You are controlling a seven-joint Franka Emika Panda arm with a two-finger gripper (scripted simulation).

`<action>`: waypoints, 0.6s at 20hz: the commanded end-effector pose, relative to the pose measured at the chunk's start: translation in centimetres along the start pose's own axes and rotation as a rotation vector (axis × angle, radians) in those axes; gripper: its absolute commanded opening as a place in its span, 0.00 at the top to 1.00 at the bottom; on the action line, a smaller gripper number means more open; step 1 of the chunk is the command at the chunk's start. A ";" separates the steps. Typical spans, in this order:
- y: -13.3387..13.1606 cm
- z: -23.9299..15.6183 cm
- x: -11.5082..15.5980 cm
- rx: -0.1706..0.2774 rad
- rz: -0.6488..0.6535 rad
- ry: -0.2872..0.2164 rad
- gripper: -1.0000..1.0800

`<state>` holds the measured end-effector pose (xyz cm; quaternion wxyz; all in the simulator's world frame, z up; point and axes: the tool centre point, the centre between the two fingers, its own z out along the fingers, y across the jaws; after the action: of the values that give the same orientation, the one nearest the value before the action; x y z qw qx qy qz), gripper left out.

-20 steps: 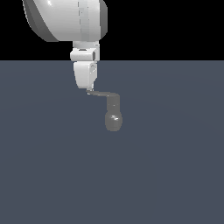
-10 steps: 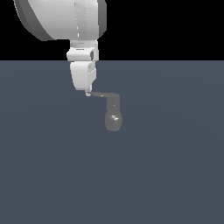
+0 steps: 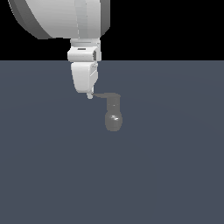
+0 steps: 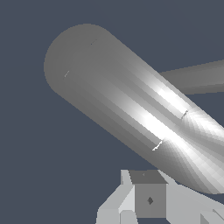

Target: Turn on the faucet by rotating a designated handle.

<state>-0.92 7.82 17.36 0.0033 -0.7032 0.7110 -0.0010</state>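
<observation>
White arm has barely moved in the exterior view since 1.0 s ago. White gripper (image 3: pixel 89 95) sits at the tip of the thin grey lever handle (image 3: pixel 106 95); jaw opening can't tell. Handle runs horizontally, pointing left from the dull grey bulb faucet (image 3: pixel 113 119), mid-floor.

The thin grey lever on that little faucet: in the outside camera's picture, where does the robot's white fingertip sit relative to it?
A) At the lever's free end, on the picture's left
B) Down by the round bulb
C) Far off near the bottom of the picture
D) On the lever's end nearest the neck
A: the gripper tip sits at the free end of the handle, well away from the bulb of the faucet.
</observation>
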 end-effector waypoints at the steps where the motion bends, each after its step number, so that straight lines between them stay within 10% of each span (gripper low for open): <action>1: 0.8 0.1 1.1 -0.004 0.011 0.003 1.00; 12: 3.9 0.0 2.9 -0.006 0.009 0.003 1.00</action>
<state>-4.26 5.78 17.40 0.0024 -0.7034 0.7108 -0.0011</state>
